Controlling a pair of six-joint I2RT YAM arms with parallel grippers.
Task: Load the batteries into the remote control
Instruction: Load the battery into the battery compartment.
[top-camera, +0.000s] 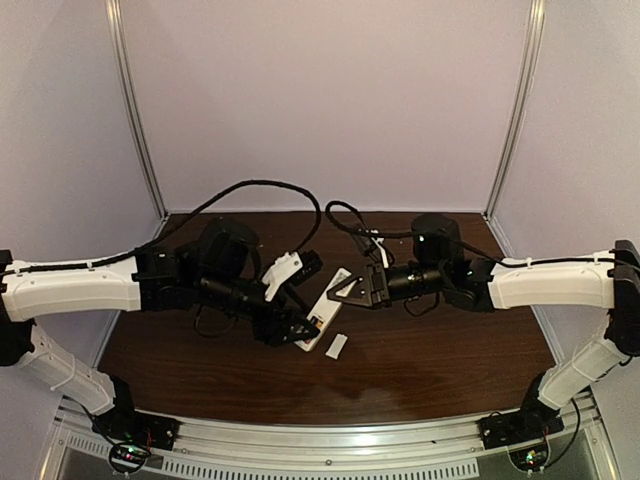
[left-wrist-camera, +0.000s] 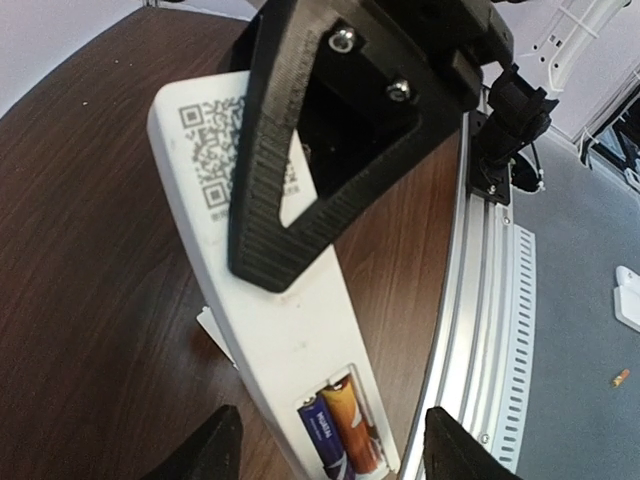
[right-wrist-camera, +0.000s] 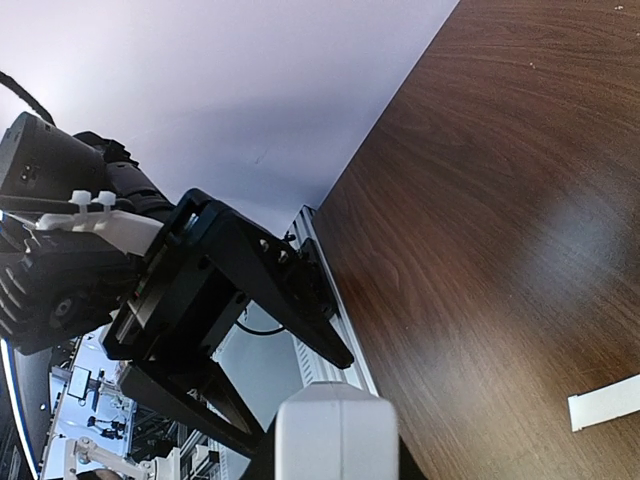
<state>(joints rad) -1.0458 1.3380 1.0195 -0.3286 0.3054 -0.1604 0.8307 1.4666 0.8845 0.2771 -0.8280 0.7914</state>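
The remote control (top-camera: 325, 312) is held above the brown surface (top-camera: 450, 350) near the centre of the overhead frame. Its long axis runs from upper right down to lower left. Its back face is turned upward, and a printed code square can be made out toward its upper end in the left wrist view.

The upper end is pinched by the right end effector (top-camera: 346, 289). One ribbed black finger (left-wrist-camera: 270, 190) is seen pressed flat on the back face, while the opposing finger is hidden beneath the body.

The left end effector (top-camera: 294, 329) is positioned at the lower-left end, with its fingertips (left-wrist-camera: 215, 450) spread wide to either side of the remote and touching nothing that can be seen.

At that same end the open compartment is seen, with the batteries side by side inside it. The bluish-purple battery (left-wrist-camera: 318, 430) is on the left and the orange-red battery (left-wrist-camera: 350, 412) on the right, both aligned with the remote's long axis. Whether they are fully seated cannot be told, as the frame is cut off there.

The compartment lies directly ahead of the left end effector and between its fingers, so that arm is judged the nearer one for any final pressing. The loading itself is judged nearly complete. A small white cover piece (top-camera: 336, 345) lies flat on the surface just lower right of the remote's battery end, apart from both end effectors.
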